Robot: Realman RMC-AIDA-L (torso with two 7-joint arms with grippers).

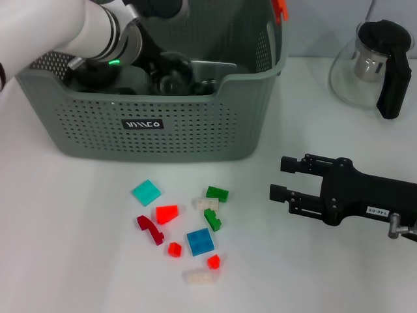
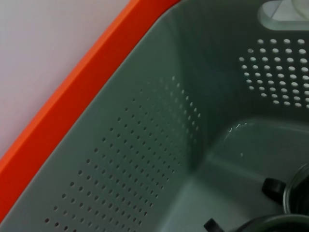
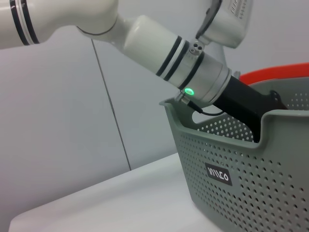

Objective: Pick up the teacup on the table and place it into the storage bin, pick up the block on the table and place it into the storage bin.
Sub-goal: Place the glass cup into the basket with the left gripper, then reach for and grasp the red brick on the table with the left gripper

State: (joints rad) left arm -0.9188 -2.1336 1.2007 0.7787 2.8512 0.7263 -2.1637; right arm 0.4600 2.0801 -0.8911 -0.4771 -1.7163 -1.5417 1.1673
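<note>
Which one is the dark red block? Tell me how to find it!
Start at the big grey storage bin and look down to the little pile of blocks on the white table in front of it. The dark red block sits at the pile's left edge, just below the turquoise block. It is the only long, bent, dark red piece.

Head camera: high, facing forward and down over the white table. Takes in the grey storage bin and, beside the right gripper, scattered toy blocks.

Left wrist camera: above the bin, looking down at its perforated inner wall and orange-red rim clip.

Right wrist camera: low, near table level, facing sideways at the bin's outer wall and the left arm reaching in over its rim.

All three views share the bin; head and right wrist views both catch its black label.
</note>
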